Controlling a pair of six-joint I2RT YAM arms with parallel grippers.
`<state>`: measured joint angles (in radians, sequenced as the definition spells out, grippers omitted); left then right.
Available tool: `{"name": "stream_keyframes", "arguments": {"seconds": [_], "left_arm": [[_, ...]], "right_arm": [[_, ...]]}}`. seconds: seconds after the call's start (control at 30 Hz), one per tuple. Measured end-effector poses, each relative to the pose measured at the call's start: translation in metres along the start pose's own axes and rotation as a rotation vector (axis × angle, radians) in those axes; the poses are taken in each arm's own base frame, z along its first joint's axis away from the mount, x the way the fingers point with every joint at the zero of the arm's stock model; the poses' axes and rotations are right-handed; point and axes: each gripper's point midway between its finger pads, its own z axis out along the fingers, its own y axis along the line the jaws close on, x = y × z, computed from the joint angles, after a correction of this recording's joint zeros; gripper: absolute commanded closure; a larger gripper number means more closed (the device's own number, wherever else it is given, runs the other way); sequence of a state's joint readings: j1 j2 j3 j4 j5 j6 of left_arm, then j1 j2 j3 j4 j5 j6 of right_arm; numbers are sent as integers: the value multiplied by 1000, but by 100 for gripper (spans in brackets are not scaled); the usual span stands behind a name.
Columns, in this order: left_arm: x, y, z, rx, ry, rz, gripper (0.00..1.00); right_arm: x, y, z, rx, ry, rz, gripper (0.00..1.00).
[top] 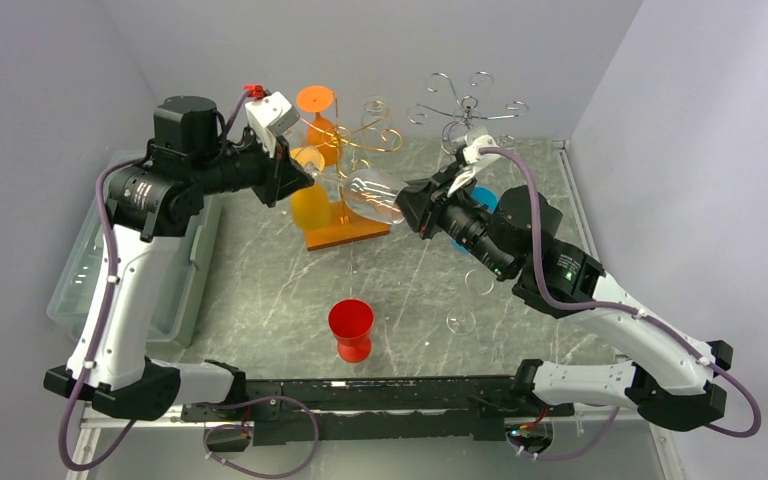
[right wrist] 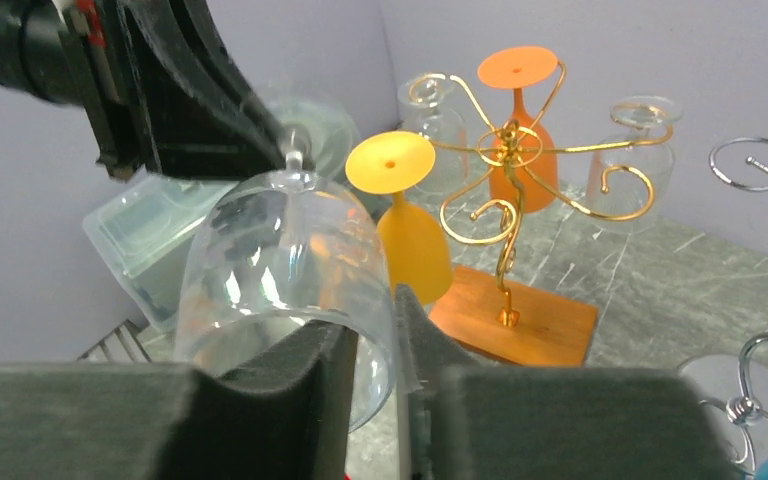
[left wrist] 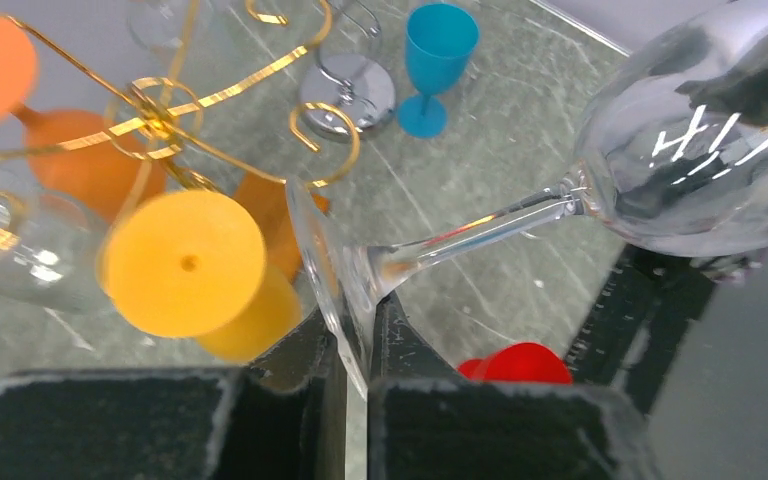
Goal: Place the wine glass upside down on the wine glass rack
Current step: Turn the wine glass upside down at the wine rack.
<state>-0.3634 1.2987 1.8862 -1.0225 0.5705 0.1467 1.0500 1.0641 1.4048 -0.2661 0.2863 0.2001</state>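
Note:
The clear wine glass (top: 372,195) hangs nearly level between my two arms, just in front of the gold wine glass rack (top: 352,135). My left gripper (top: 295,180) is shut on the glass's foot (left wrist: 325,270); the stem (left wrist: 480,230) runs right to the bowl (left wrist: 690,170). My right gripper (top: 408,205) is opening around the bowl's rim wall, one finger inside and one outside (right wrist: 375,340). The bowl (right wrist: 280,260) is left of centre in the right wrist view, with the left gripper (right wrist: 200,110) behind it.
The gold rack on its wooden base (right wrist: 520,310) holds a yellow glass (right wrist: 400,200), an orange glass (right wrist: 515,120) and clear glasses upside down. A silver rack (top: 465,105) stands back right, beside a blue glass (left wrist: 438,60). A red glass (top: 350,328) stands near front centre. A clear bin (top: 130,280) sits left.

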Motion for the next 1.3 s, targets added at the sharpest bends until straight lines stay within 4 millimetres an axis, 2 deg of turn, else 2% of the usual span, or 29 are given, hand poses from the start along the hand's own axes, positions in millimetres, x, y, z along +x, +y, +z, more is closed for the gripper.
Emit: {"name": "stream_keyframes", "arguments": {"seconds": [0.03, 0.07, 0.1, 0.23, 0.4, 0.6, 0.73, 0.87, 1.0, 1.13, 1.3], "left_arm": [[-1, 1, 0, -4, -3, 18, 100], [-7, 5, -1, -20, -21, 65, 100], [-13, 11, -3, -44, -36, 114, 100], [-36, 20, -13, -97, -91, 306, 100], [-50, 21, -19, -120, -127, 523, 100], [-60, 25, -27, -168, -169, 745, 100], [-56, 22, -30, -163, -164, 857, 100], [-58, 21, -30, -165, -173, 934, 100], [-61, 21, -31, -170, -182, 979, 100], [-67, 20, -33, -184, -206, 1023, 100], [-70, 16, -35, -185, -236, 1062, 100]], "right_arm": [[1, 0, 0, -2, 4, 1, 44], [4, 1, -1, -5, 16, 11, 5], [9, 0, -1, -6, 36, 4, 1], [26, -5, -6, 0, 107, -9, 0], [38, -16, -11, 1, 196, -32, 0], [30, -24, -18, -69, 317, -59, 0], [15, -9, -15, -162, 320, -79, 0], [12, 5, -14, -243, 324, -85, 0], [13, 20, -4, -332, 316, -72, 0], [17, 35, 16, -418, 304, -54, 0], [50, 43, 46, -475, 353, -8, 0]]}}
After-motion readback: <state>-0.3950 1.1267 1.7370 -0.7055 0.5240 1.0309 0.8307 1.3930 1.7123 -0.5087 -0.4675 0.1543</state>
